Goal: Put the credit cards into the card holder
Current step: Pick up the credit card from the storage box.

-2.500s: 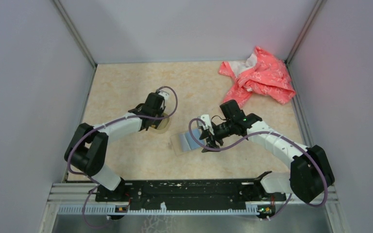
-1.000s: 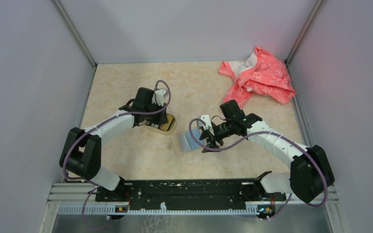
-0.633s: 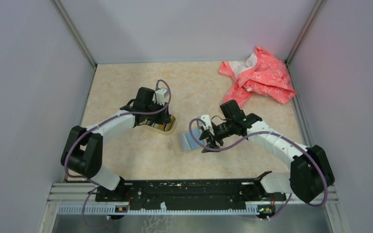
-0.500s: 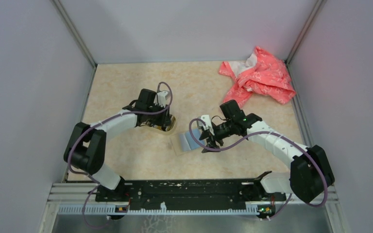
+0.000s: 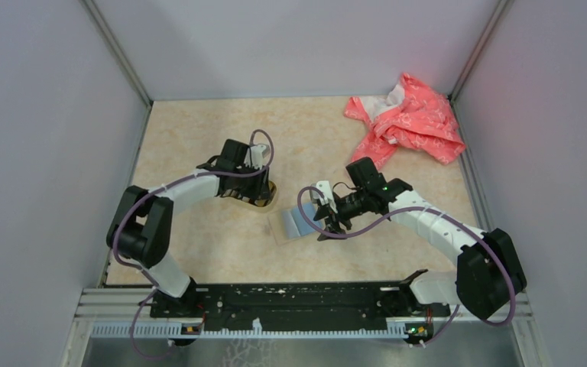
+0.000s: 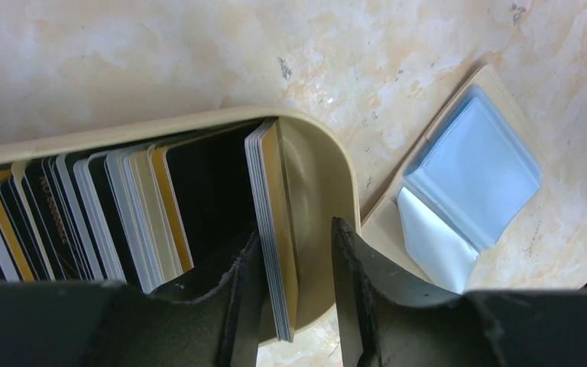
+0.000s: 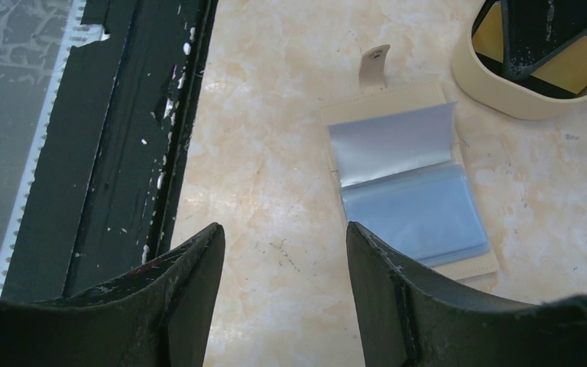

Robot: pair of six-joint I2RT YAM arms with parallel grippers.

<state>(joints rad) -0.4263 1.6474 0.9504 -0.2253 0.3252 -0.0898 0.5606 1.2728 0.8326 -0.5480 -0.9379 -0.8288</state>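
Tan dish (image 6: 317, 183) rim beside card holder (image 6: 470, 164), cards (image 6: 122, 214) upright

Credit cards (image 6: 122, 222) are seen in black, gold, white and grey; the card holder (image 7: 409, 191) is coloured beige, bluish inside.

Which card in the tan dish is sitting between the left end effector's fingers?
The gold-faced card at the end of the row, right beside the dish's curved wall. A dark gap separates its small stack from the other cards.
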